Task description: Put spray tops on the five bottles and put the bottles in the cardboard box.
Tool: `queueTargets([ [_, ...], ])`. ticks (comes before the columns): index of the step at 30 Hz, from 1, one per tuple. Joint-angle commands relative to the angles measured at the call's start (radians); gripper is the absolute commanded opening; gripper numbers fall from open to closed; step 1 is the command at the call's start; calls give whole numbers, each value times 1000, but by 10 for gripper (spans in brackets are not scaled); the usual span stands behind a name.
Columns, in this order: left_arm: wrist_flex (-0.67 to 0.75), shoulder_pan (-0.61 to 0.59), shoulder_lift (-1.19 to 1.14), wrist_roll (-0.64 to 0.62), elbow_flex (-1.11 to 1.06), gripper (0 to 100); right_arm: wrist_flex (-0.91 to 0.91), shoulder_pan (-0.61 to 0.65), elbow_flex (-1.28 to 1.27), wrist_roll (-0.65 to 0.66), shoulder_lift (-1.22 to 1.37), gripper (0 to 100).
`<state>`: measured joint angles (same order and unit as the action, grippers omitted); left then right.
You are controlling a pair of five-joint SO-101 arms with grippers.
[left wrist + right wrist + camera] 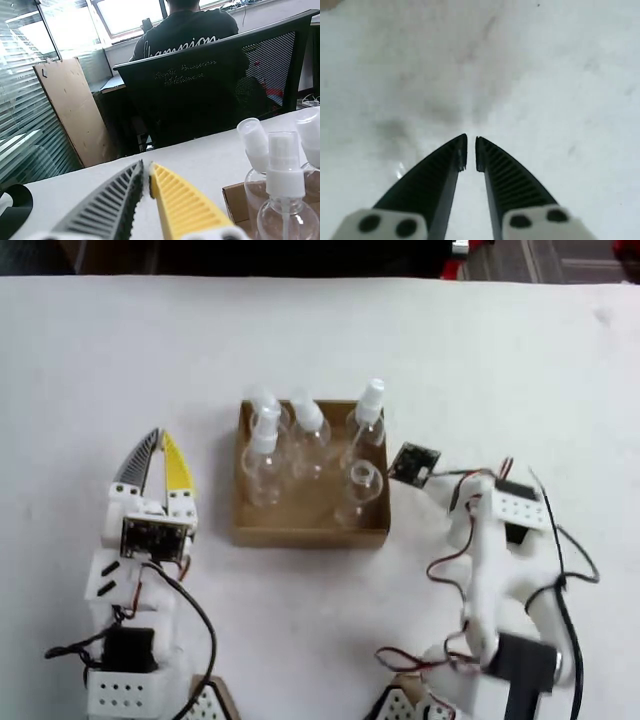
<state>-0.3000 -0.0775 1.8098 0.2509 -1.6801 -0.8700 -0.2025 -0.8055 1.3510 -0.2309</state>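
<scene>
Left claw [158,436] lies closed and empty, its grey and yellow fingers pressed tip to tip, at 9 o'clock from the cardboard box [310,534]. Right claw [471,150] points down at the white table [480,350], black fingers drawn almost together with nothing between them; its arm [490,560] stands at 4 o'clock from the box. Five bottles [308,445] stand inside the box. Four wear spray tops [372,395], while the bare-necked bottle [360,485] occupies the 4 o'clock corner.

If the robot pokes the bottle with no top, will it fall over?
It probably tips easily: the open bottle looks clear and empty, so light. The cardboard box wall beside it would likely catch it. Its smooth sides may slip.
</scene>
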Motion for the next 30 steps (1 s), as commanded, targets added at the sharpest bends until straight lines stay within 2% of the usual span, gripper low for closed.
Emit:
queueTargets([
  [1, 25, -8, 19, 12, 5, 20, -355, 13, 123, 3, -209, 124],
  [3, 26, -8, 19, 12, 6, 20, -437, 13, 107, 80, -275, 236],
  [5, 26, -8, 19, 12, 6, 20, -515, 13, 43, 233, -311, 322],
  [7, 26, -8, 19, 12, 6, 20, -547, 7, -11, 339, -318, 327],
  [16, 25, -8, 19, 12, 6, 20, -219, -16, -192, 285, -292, 310],
  [30, 25, -8, 19, 12, 5, 20, -16, -51, -160, 285, 1, 308],
])
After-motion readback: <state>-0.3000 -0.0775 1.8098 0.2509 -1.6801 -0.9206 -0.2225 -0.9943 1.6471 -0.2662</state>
